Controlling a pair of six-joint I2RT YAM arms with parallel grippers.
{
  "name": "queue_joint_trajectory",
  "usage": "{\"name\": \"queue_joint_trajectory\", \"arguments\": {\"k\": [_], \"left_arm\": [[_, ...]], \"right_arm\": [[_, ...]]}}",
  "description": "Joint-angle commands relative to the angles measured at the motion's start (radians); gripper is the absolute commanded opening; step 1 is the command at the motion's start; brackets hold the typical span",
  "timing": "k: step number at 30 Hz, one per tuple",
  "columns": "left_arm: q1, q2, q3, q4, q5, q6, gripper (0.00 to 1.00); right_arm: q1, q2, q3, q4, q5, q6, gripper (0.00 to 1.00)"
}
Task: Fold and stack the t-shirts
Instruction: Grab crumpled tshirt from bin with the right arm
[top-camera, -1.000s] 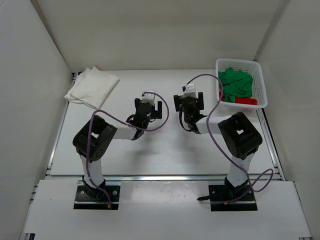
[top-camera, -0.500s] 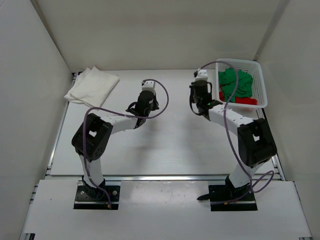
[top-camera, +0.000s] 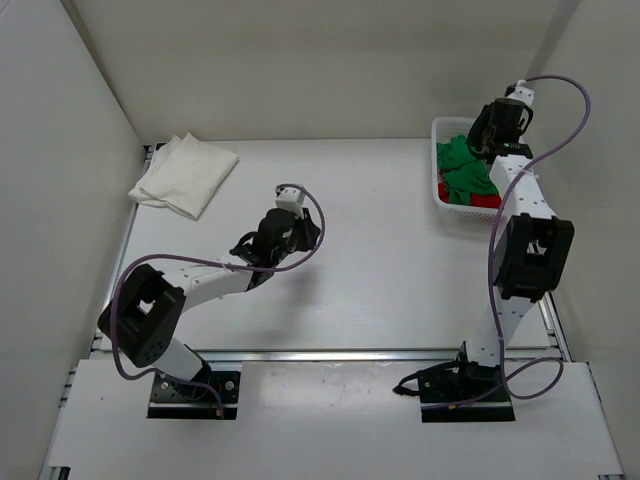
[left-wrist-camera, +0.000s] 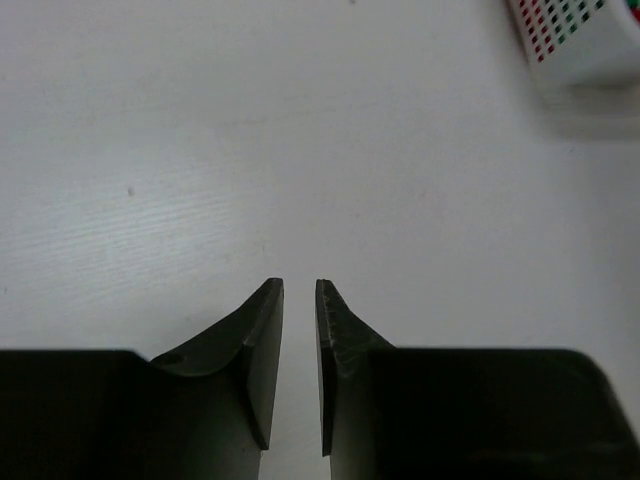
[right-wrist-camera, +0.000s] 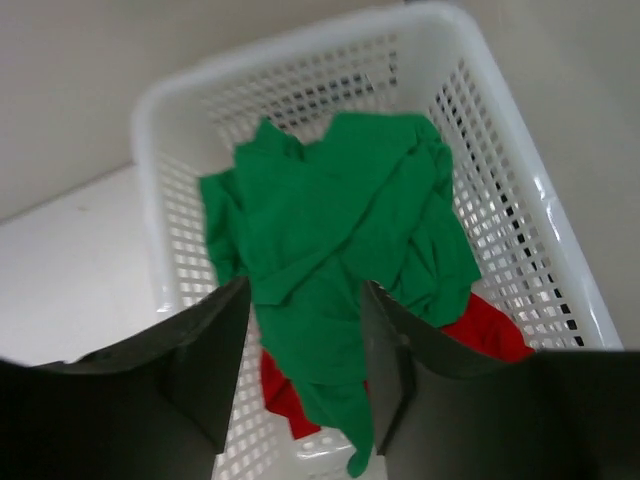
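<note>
A crumpled green t-shirt (right-wrist-camera: 340, 200) (top-camera: 462, 165) fills the white lattice basket (right-wrist-camera: 300, 45) (top-camera: 438, 190) at the back right, on top of a red t-shirt (right-wrist-camera: 485, 330) (top-camera: 487, 201). My right gripper (right-wrist-camera: 303, 288) (top-camera: 487, 135) hovers over the basket, pointing down at the green cloth; its jaws stand apart with nothing between them. A folded white t-shirt (top-camera: 185, 172) lies at the back left. My left gripper (left-wrist-camera: 300, 290) (top-camera: 300, 235) hangs over bare table (left-wrist-camera: 300, 150) near the middle, with a narrow gap between its jaws that holds nothing.
White walls close in the table at the back and on both sides. A corner of the basket (left-wrist-camera: 580, 40) shows at the top right of the left wrist view. Purple cables loop off both arms.
The right arm has swung from the table's middle to above the basket. The left arm has drawn back and its gripper has come nearer. Both sets of jaws are narrower than a second ago.
</note>
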Motion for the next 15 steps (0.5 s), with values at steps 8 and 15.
{"name": "queue_joint_trajectory", "arguments": {"k": [8,15], "left_arm": [[-0.008,0.002,-0.069,0.034,0.151,-0.003,0.36],[-0.024,0.004,-0.081,0.05,0.147,0.0,0.36]], "right_arm": [[-0.073,0.279,0.295,-0.162,-0.129,0.022,0.51],[-0.085,0.385,0.364,-0.177,-0.177,0.066,0.47]]}}
